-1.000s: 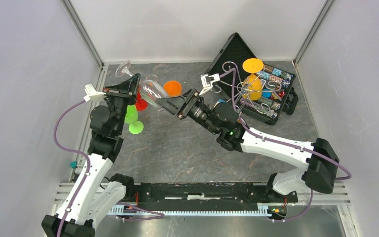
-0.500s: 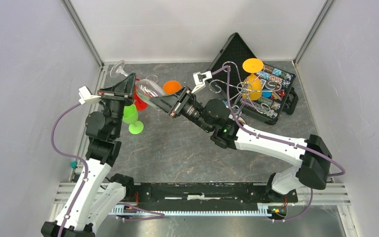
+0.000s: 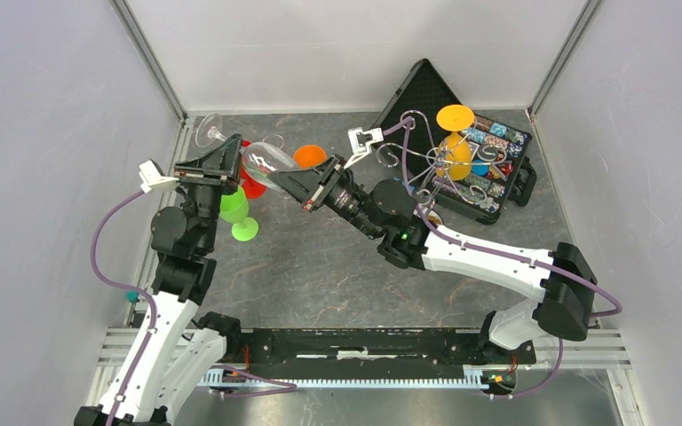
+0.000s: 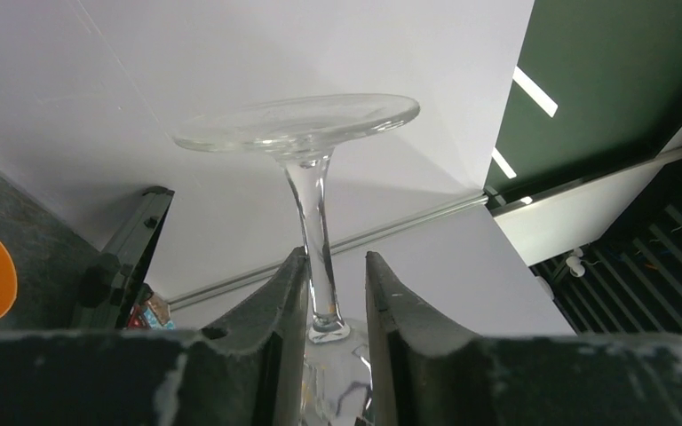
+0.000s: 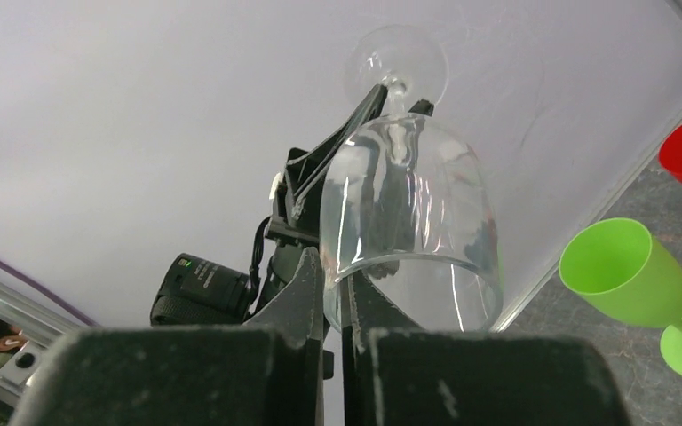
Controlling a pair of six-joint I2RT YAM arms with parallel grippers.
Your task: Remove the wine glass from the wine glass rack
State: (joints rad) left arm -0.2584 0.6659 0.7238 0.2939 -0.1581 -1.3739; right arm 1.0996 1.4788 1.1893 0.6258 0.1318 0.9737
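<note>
While the clear wine glass hangs in the air off the wine glass rack, well to the left of it, both arms meet at the glass above the worktop. The glass lies tilted, with its foot pointing away from the rack and its bowl mouth turned toward the rack. The right tool is clenched on the rim of the bowl, with the thin glass wall pinched between its fingers. The left tool, on the side of the glass farther from the rack, is released: its fingers stand slightly apart on either side of the stem, and a narrow gap shows beside the stem. The rack stands at the far right of the worktop, just in front of an open black case. An orange goblet hangs upside down from the rack's scroll arms. Between the rack and the held glass sits an orange cup. A red goblet and a green goblet stand well left of the rack, beneath the left tool.
</note>
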